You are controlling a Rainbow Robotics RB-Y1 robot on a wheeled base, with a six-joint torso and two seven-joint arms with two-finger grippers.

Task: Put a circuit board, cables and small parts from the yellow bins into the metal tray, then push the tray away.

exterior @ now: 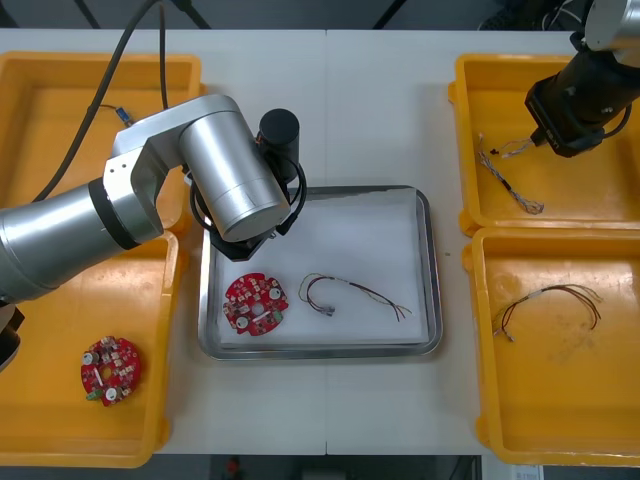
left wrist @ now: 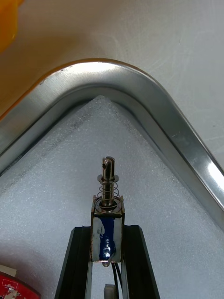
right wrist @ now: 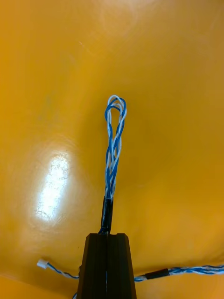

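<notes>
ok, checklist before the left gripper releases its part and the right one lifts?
1. Left gripper shut on small metal part: ok.
2. Part over metal tray white inside, near a corner: ok.
3. Circuit board and dark cable already in tray: ok.
4. Right gripper shut on blue and white cable in far right yellow bin: ok.
5. Cable's loose ends free of the bin: cannot tell.

The silver left arm (exterior: pixel 215 160) reaches in from the robot's left, its thick cylindrical wrist pointing steeply down. Its black jaws clamp a small metal part (left wrist: pixel 108 219) with a spring and stand apart by its width. The dark right arm (exterior: pixel 580 95) enters at the far right, wrist angled down, jaws closed on a twisted blue and white cable (right wrist: pixel 113 149).
</notes>
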